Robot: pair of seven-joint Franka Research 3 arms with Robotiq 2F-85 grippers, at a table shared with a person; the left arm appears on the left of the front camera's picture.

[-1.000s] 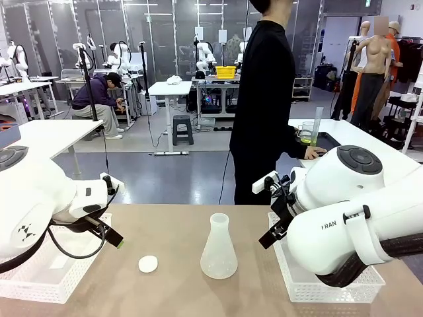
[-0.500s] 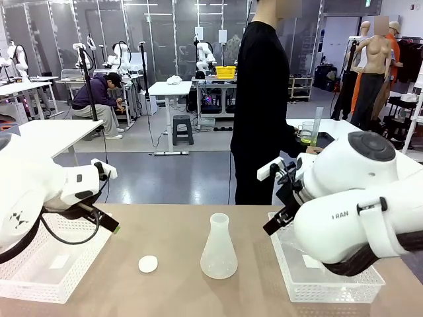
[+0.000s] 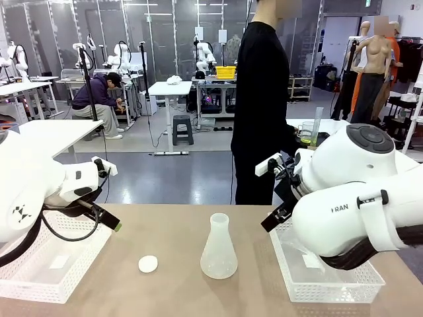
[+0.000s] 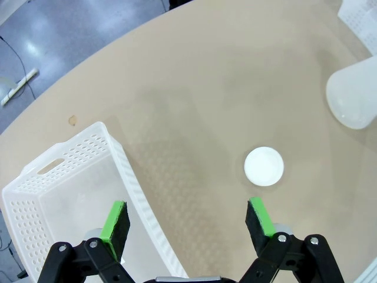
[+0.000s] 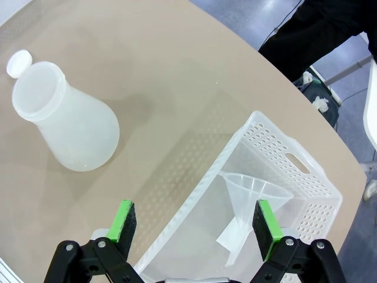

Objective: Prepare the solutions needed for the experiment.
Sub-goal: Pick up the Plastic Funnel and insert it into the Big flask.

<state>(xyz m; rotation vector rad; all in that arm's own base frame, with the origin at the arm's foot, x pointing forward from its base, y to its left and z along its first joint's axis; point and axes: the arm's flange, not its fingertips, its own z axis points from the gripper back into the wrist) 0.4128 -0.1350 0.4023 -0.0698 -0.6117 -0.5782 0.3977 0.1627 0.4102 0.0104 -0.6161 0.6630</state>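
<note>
A frosted conical flask [image 3: 219,247] stands upright at the middle of the tan table, also seen in the right wrist view [image 5: 65,121] and at the edge of the left wrist view [image 4: 353,97]. It looks empty. A pale yellow-green solution [image 3: 305,139] sits low in a clear beaker on the side table behind the person. My left gripper [image 3: 114,224] [image 4: 187,219] hangs open above the left basket's edge, with nothing between its pads. My right gripper [image 3: 267,224] [image 5: 195,221] is open above the right basket's left edge, also holding nothing.
A small white round disc [image 3: 148,263] [image 4: 264,166] lies left of the flask. A white perforated basket [image 3: 39,281] [image 4: 76,153] sits at the left. Another basket [image 3: 330,284] [image 5: 283,147] at the right holds a clear funnel [image 5: 250,194]. A person in black [image 3: 261,99] stands at the far side.
Both arms have moved up a little. Both grippers stayed open. The person has straightened up from the side table.
</note>
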